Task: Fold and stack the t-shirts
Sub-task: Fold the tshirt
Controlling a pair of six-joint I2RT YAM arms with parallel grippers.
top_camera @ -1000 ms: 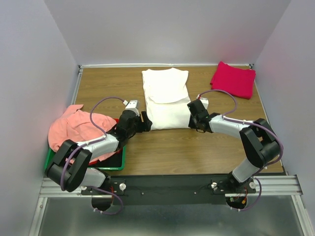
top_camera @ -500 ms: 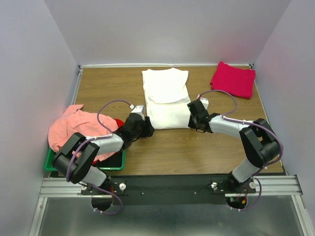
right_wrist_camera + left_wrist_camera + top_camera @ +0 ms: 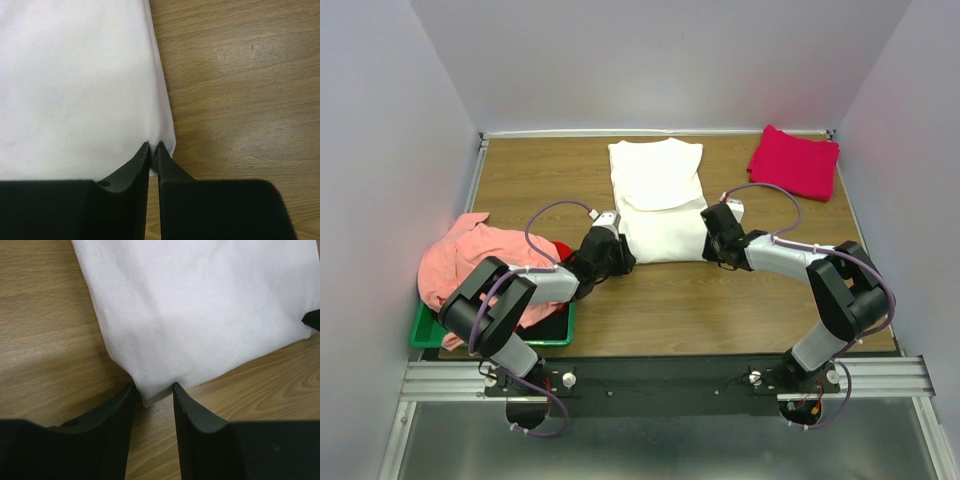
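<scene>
A white t-shirt [image 3: 660,195], partly folded, lies at the table's middle back. My left gripper [image 3: 619,256] is at its near left corner. In the left wrist view the white t-shirt [image 3: 200,305] pokes its corner between the fingers of the left gripper [image 3: 153,386], which stand apart on either side of it. My right gripper [image 3: 709,240] is at the near right corner. There the right gripper [image 3: 154,145] is shut on the hem of the white t-shirt [image 3: 75,85]. A folded magenta-red t-shirt [image 3: 794,160] lies at the back right.
A salmon-pink t-shirt [image 3: 470,258] is heaped over a green bin [image 3: 556,336] at the near left, with a bit of red cloth [image 3: 560,247] showing beside it. Bare wood table [image 3: 680,310] lies in front of the white shirt. Grey walls close in the back and both sides.
My left gripper has slid right to the white shirt's near left corner and its fingers have narrowed around it. The right gripper has closed on the right corner and stayed in place.
</scene>
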